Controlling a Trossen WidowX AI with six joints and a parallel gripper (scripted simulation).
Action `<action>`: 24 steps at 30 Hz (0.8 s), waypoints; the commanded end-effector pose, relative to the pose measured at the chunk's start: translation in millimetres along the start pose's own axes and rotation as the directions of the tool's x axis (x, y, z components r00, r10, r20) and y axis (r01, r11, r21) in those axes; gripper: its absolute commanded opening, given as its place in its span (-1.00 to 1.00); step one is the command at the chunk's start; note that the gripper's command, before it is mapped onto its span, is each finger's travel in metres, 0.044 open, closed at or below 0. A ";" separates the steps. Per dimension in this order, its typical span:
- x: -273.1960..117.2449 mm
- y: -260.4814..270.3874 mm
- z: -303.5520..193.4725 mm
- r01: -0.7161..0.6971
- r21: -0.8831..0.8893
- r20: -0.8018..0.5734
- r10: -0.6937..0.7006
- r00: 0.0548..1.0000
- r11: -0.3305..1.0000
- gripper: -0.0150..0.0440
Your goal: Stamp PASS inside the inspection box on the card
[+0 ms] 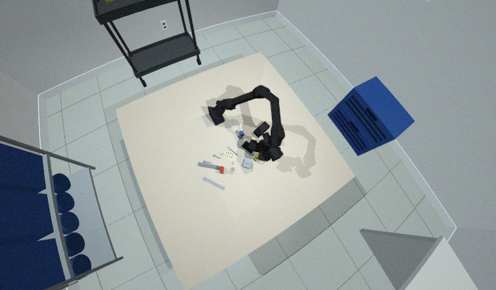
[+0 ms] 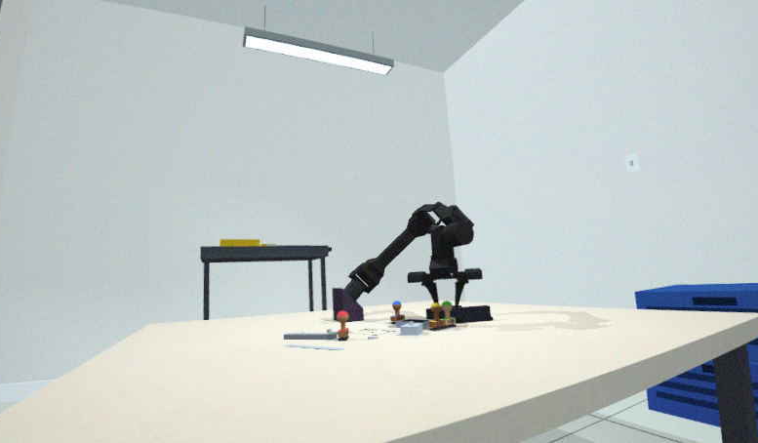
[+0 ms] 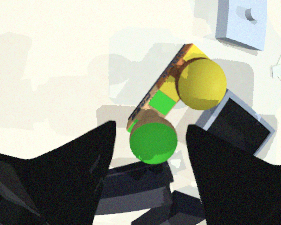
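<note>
Between my two parted fingertips, as seen from the wrist: one green-knobbed stamp point(image 2: 446, 304) point(image 3: 153, 143), upright on the counter point(image 1: 191, 223) point(image 2: 370, 384) point(image 3: 40, 89). Item, my gripper point(image 1: 262, 147) point(image 2: 447, 303) point(image 3: 152, 129): one, pointing down, part-open and released, grasping nothing. Item, a yellow-knobbed stamp point(image 1: 256, 156) point(image 2: 435, 308) point(image 3: 202, 84): one, upright, just beside the green one, their bases roughly in line. Item, a blue-knobbed stamp point(image 1: 241, 133) point(image 2: 396, 307): one, standing apart from that pair, on the other side of the ink pad. Item, a red-knobbed stamp point(image 1: 221, 169) point(image 2: 342, 319): one, upright at the end of a grey bar point(image 1: 208, 165) point(image 2: 309, 336). Lettering too small to read; which stamp is PASS, I cannot tell. Item, the ink pad point(image 1: 247, 147) point(image 2: 412, 323) point(image 3: 242, 126): black face uncovered in a pale rim, near the yellow stamp. Item, the card point(image 1: 229, 153) point(image 2: 373, 331): flat, near the pad, dark marks upon it, too fine to make out. Item, a pale block point(image 1: 246, 163) point(image 2: 411, 329) point(image 3: 242, 21): one, small knob on top, near the yellow stamp. Item, a flat strip point(image 1: 213, 183) point(image 2: 315, 346): one, lying apart, beyond the grey bar.
</note>
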State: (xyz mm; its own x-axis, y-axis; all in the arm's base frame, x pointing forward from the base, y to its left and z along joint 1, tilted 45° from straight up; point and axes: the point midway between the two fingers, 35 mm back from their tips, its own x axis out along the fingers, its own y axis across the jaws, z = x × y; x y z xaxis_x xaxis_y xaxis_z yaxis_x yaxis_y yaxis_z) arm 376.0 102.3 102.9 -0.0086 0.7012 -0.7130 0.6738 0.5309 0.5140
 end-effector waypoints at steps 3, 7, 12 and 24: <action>10.5 0.0 -1.0 -0.004 0.004 -0.002 0.004 1.000 1.000 0.25; 16.9 -0.2 -1.6 -0.005 0.004 -0.003 0.005 1.000 1.000 0.25; 22.4 -0.5 -2.3 -0.005 0.004 -0.004 0.005 1.000 1.000 0.25; 20.0 -0.8 -1.9 -0.001 0.000 -0.003 0.001 1.000 1.000 -0.13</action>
State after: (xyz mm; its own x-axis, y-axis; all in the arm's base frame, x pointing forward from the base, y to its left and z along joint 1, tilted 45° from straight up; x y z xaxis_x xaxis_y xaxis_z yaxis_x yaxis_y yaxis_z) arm 373.7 117.5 89.0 -0.0110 0.7030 -0.7111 0.6734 0.5309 0.5145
